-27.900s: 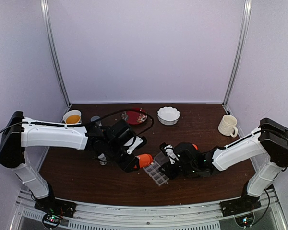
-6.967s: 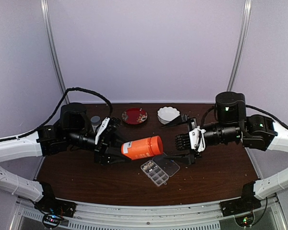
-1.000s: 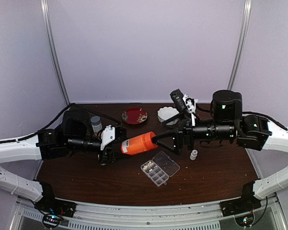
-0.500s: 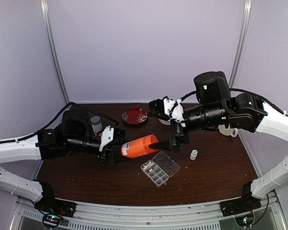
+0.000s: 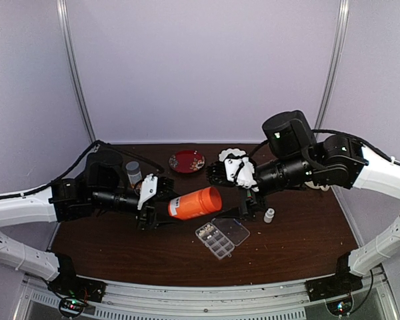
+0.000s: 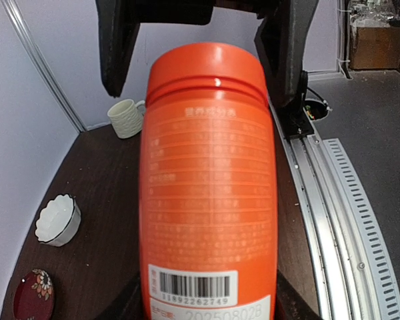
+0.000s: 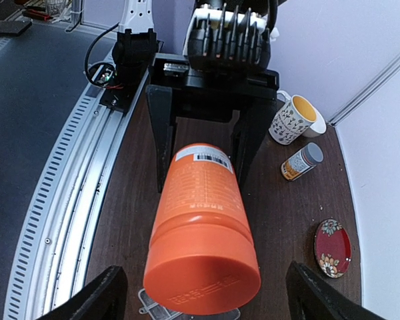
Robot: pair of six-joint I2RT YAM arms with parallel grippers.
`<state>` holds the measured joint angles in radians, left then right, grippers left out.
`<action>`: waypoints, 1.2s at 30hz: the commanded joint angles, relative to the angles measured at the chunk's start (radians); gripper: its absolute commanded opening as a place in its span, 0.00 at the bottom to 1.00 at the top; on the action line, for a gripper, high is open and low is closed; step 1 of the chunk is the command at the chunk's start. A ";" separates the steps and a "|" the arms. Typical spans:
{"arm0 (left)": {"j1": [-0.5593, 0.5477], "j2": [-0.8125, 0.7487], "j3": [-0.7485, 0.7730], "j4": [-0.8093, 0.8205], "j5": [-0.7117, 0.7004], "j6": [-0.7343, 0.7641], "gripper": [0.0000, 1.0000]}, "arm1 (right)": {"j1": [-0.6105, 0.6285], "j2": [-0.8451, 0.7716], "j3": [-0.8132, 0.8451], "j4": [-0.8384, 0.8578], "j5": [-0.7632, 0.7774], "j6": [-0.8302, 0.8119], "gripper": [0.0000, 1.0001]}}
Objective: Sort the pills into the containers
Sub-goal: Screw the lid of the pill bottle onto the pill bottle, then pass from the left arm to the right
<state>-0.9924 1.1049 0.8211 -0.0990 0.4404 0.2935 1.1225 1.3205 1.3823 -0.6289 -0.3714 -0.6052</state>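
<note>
The left gripper [image 5: 165,203] is clamped on the base of a tall orange plastic bottle [image 5: 195,203]. It holds the bottle level above the dark wooden table [image 5: 120,253], with the orange screw cap [image 7: 203,280] pointing toward 3 o'clock in the overhead view. That pose presents the cap to the right gripper [image 7: 211,293], whose fingers stand spread on either side of it with a gap showing on each side. They look lined up to twist the cap off while the other arm braces the body.

The flat clear-plastic pill box [image 5: 225,247] lies on the table at 5 o'clock from the cap with its lid folded open, probably so the contents can be tipped straight in. A few pale pills [image 5: 205,233] show as specks in its cells at the 10 o'clock end, too small to count. The bottle is opaque and capped, so what it holds is hidden. A small white bottle [image 5: 269,215] stands at 2 o'clock from the box.
</note>
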 commanded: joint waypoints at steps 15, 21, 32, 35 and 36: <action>-0.004 0.001 0.041 0.043 0.026 -0.005 0.00 | 0.009 0.002 -0.014 0.029 0.054 0.013 0.71; -0.004 -0.001 0.039 0.043 0.027 -0.007 0.00 | 0.012 0.006 -0.018 0.044 0.052 0.022 0.72; -0.005 -0.007 0.035 0.045 0.027 -0.011 0.00 | 0.016 0.008 -0.013 0.048 0.052 0.050 0.59; -0.004 -0.008 0.033 0.046 0.026 -0.012 0.00 | 0.021 0.011 -0.013 0.061 0.057 0.090 0.52; -0.004 -0.008 0.033 0.046 0.026 -0.010 0.00 | 0.022 0.012 -0.009 0.071 0.059 0.124 0.50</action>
<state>-0.9920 1.1049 0.8295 -0.0998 0.4492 0.2890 1.1351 1.3231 1.3716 -0.6102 -0.3351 -0.5625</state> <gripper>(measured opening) 0.521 0.542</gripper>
